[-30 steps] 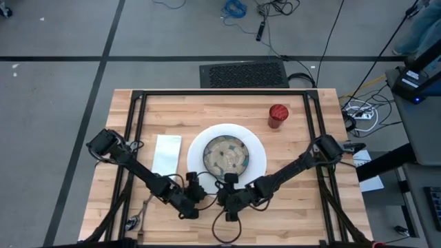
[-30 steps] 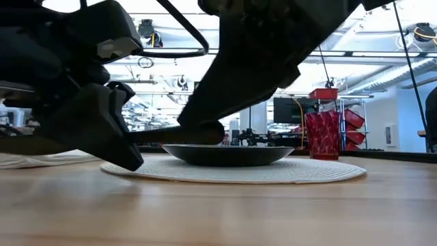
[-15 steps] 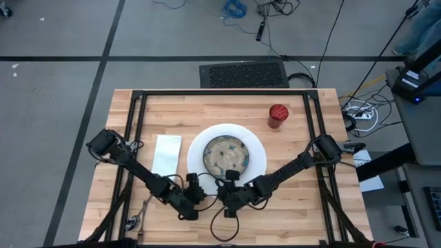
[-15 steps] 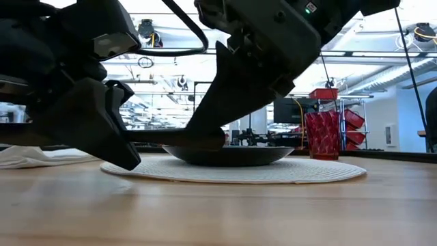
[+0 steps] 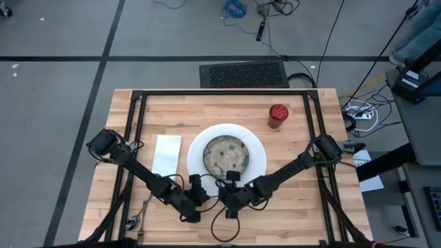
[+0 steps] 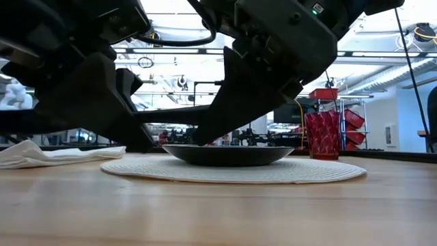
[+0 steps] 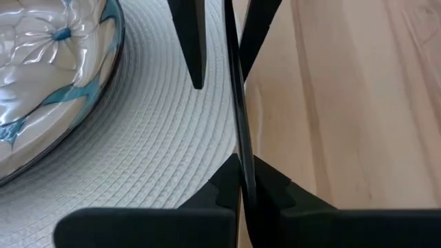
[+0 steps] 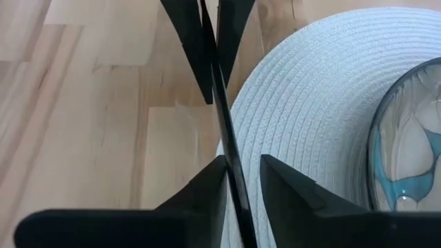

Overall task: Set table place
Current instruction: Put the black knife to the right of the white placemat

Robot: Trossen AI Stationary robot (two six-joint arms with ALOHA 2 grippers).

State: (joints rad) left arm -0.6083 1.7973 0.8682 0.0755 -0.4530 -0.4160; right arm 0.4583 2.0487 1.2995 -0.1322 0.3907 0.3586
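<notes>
A thin dark piece of cutlery [image 6: 174, 115] hangs level over the near rim of the round white placemat [image 5: 256, 157]. The patterned bowl [image 5: 227, 154] stands on that placemat. My left gripper [image 7: 241, 184] is shut on the cutlery from the table's left. My right gripper [image 8: 242, 169] faces it from the right. Its fingers stand open on either side of the cutlery's other end [image 8: 227, 155]. A white napkin [image 5: 166, 153] lies left of the placemat. A red cup [image 5: 278, 116] stands at the far right. My left gripper pinches the cutlery [image 7: 241, 162] between its two fingers, with the thin edge showing. The fingers slant down, coming from the table's left. The cutlery sticks out level past the fingertips, clear of placemat and table. My right gripper has the cutlery close along one finger [image 8: 210, 180], with a gap to the other finger [image 8: 279, 178]. I cannot tell whether it touches.
More cutlery [image 5: 140, 212] lies near the table's near left corner beside the black frame [image 5: 131, 138]. Bare wood [image 5: 296, 200] lies right of the placemat and along the near edge.
My left gripper has risen a little with the cutlery, which stays level and now hangs higher over the placemat's rim. My right gripper has come down a little and reaches farther along the cutlery's free end.
</notes>
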